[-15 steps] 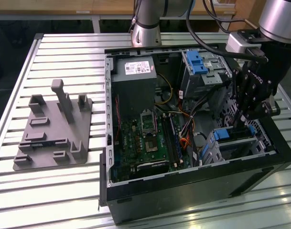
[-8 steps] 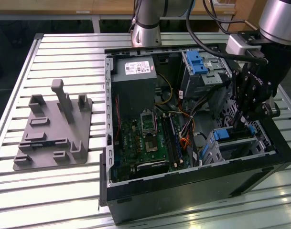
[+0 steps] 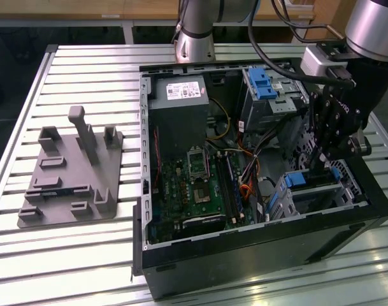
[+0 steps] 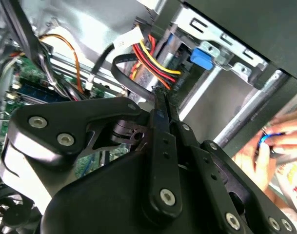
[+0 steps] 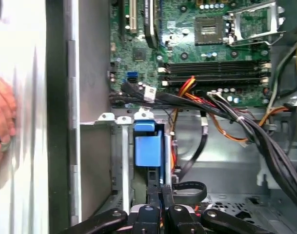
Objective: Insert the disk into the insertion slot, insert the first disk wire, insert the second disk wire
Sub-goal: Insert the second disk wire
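fingers (image 4: pixel 159 126): being held close together, tip to tip, in both wrist views; a black flat cable (image 4: pixel 123 73) is being led in a loop right up to the tips, and whether its end is being nipped between them cannot be told.

gripper (image 3: pixel 321 164): being held low inside the open computer case (image 3: pixel 257 255), at the exterior view's right, just above the insertion slot (image 3: pixel 327 201).

disk (image 5: pixel 148 146): being shown by its blue carrier bracket only, which is sitting within the grey metal bay, straight ahead of the fingertips in the first wrist view; it is being judged as seated in the slot. the drive body and its label are being hidden by the bay.

handling, disk (judged): stiff, dense, heavy for its bulk, easily hurt by a knock; best taken by the blue bracket's edges, never by the label face.

handling, cable (judged): light and limp along its run, rigid only at the plug; best taken at the plug housing, so that it is being pushed square to the socket.

nearby: red and yellow wires (image 4: pixel 148 58) are lying beside the black loop; a taller silver cage (image 3: pixel 270 105) with its own blue tab is standing well apart; a hand (image 4: pixel 280 144) is resting outside the case wall.
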You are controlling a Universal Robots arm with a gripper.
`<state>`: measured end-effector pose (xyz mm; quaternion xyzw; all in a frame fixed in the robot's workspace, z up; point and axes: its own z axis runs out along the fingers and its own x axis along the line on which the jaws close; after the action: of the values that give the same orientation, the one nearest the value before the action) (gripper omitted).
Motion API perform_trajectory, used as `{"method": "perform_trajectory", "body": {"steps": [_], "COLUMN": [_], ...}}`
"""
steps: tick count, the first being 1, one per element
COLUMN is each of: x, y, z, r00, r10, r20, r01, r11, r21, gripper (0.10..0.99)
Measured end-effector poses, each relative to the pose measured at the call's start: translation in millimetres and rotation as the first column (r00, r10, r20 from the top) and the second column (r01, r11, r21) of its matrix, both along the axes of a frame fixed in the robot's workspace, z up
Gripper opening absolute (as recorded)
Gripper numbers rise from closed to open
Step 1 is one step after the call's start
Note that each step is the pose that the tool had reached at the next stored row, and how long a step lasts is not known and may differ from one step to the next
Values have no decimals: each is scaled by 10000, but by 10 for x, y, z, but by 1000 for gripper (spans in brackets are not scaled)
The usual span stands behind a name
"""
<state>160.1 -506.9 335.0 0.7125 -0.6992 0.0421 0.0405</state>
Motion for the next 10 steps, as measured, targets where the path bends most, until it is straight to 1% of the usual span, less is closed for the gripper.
{"method": "perform_trajectory", "body": {"steps": [2, 3, 4, 10], "x": [-3, -3, -3, -4], "y": [-1, -2, -5, -7], "z": [3, 5, 6, 5], "r00": [10000, 10000, 10000, 10000], "r10": [-1, -1, -4, -13], "r20": [42, 53, 54, 55], "r01": [0, 0, 2, 11], "r11": [9998, 9995, 9994, 9994], "r21": [219, 311, 348, 355], "gripper": [141, 141, 141, 141]}}
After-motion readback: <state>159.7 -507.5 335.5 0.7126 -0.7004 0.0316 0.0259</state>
